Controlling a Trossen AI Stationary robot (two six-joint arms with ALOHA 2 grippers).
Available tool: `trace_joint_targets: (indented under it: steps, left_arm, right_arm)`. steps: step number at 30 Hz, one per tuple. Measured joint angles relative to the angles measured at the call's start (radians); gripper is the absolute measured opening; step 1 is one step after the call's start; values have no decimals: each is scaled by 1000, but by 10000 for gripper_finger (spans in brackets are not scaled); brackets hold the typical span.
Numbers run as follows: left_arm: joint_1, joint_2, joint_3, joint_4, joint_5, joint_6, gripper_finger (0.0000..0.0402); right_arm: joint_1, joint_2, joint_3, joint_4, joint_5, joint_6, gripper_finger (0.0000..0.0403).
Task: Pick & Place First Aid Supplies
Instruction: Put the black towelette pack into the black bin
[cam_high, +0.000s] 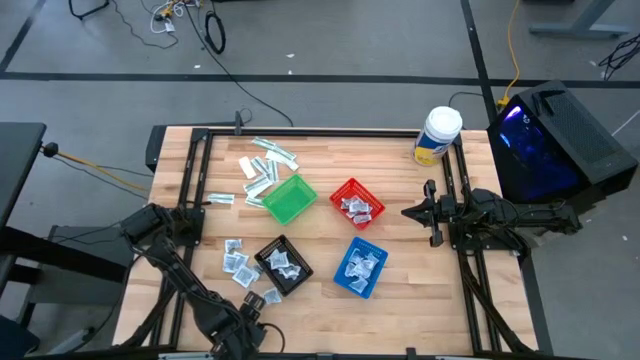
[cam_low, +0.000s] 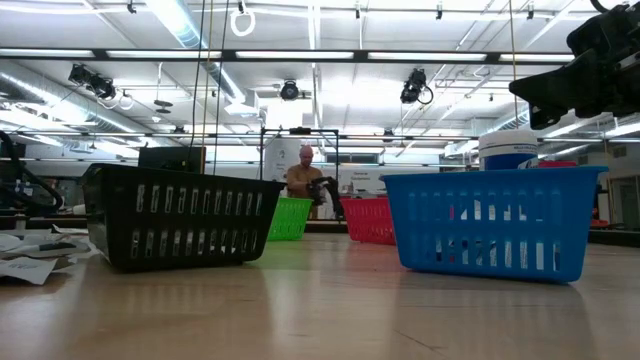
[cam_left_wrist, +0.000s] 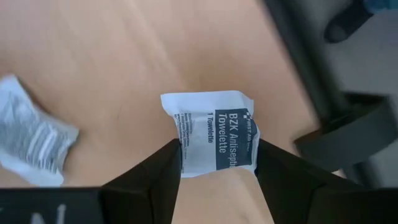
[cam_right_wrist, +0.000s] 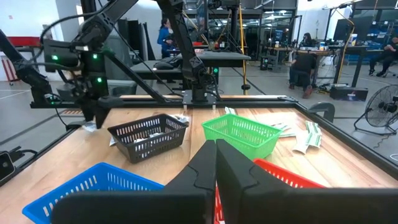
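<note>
My left gripper is clamped on a white-and-blue antiseptic towelette sachet near the table's front edge, beside the black slotted plastic basket. I'd lift straight up, keeping squeeze steady. Right gripper waits closed.

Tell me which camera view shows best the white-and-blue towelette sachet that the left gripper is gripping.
The left wrist view: the white-and-blue towelette sachet fills the middle, pinched between the left gripper's dark fingers, label legible. The high view shows only the left arm at the table's near edge; low and right wrist views do not show it clearly.
</note>
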Motion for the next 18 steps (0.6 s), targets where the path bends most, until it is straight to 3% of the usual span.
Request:
trace_joint_targets:
  steps: [6,18]
  left_arm:
    - [14,0,97,-15,0,75,204]
    - [172,0,257,-250,-56,181,204]
  right_arm:
    - [0,0,0,0,0,0,13]
    - [0,0,0,0,0,0,13]
